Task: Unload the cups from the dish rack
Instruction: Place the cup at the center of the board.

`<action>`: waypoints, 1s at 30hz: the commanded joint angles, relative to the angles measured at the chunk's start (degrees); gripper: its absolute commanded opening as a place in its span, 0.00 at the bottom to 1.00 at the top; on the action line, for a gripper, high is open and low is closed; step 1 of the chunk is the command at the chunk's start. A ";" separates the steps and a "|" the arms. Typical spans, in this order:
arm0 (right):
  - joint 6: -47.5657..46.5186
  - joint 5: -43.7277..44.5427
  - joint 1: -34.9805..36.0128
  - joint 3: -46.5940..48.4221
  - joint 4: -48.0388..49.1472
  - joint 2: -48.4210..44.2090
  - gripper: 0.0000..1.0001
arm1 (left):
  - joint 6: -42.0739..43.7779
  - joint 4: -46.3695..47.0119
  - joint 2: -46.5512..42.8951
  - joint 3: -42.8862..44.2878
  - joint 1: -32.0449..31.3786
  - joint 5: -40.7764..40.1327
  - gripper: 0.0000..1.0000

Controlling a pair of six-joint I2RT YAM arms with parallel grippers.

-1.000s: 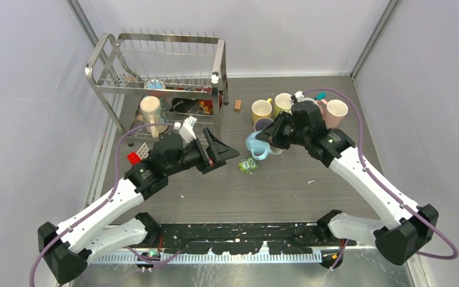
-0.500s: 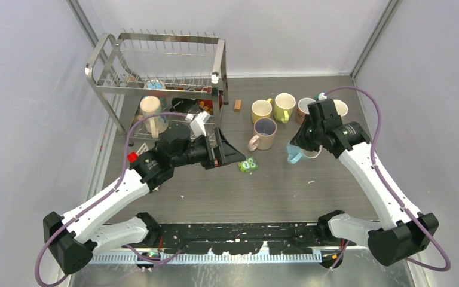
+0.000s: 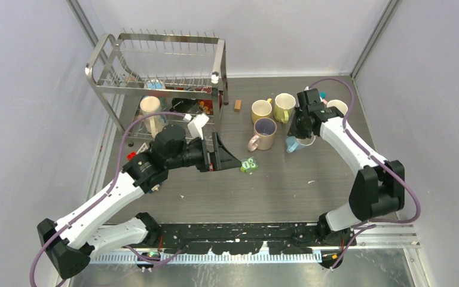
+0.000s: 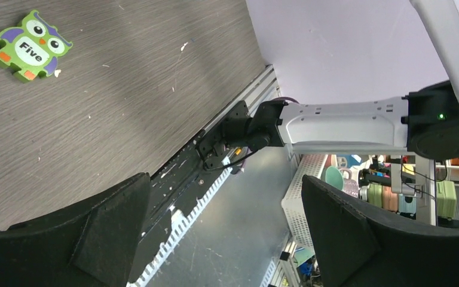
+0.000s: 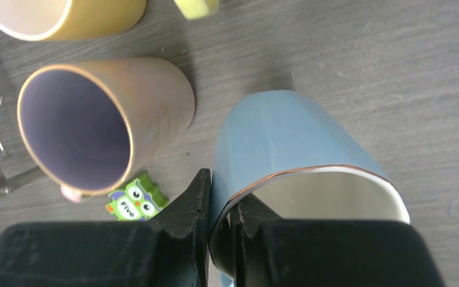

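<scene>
Standing by the table (image 3: 275,191), I see the right gripper (image 3: 297,136) pinching the rim of the light blue mug (image 3: 291,144), one finger inside and one outside, right of centre in the overhead view. A second ago that mug hung nearer the middle, close to the owl puzzle piece (image 3: 249,164). It has since travelled right and now sits just right of the pink mug (image 3: 265,132), which the arm had been covering. Whether the blue mug touches the tabletop, I cannot tell.

The yellow mug (image 3: 262,110) and lime mug (image 3: 284,105) have not moved. The left gripper (image 3: 226,156) is spread wide and empty, its tip now high above the table. The dish rack (image 3: 218,57) stands at upper left with a cream mug (image 3: 150,111) in it.
</scene>
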 commanded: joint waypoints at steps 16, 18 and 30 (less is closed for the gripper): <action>-5.41 -4.62 -1.53 11.39 5.95 13.84 0.01 | 4.69 -4.41 -3.21 2.71 -0.11 -2.07 0.98; -5.21 -5.38 -1.34 12.23 4.79 15.03 0.01 | 4.61 -4.44 -3.06 2.76 -0.11 -2.24 0.99; -4.92 -1.30 0.41 16.11 0.38 18.80 0.15 | 4.21 -4.50 -2.68 2.45 -0.12 -2.69 0.99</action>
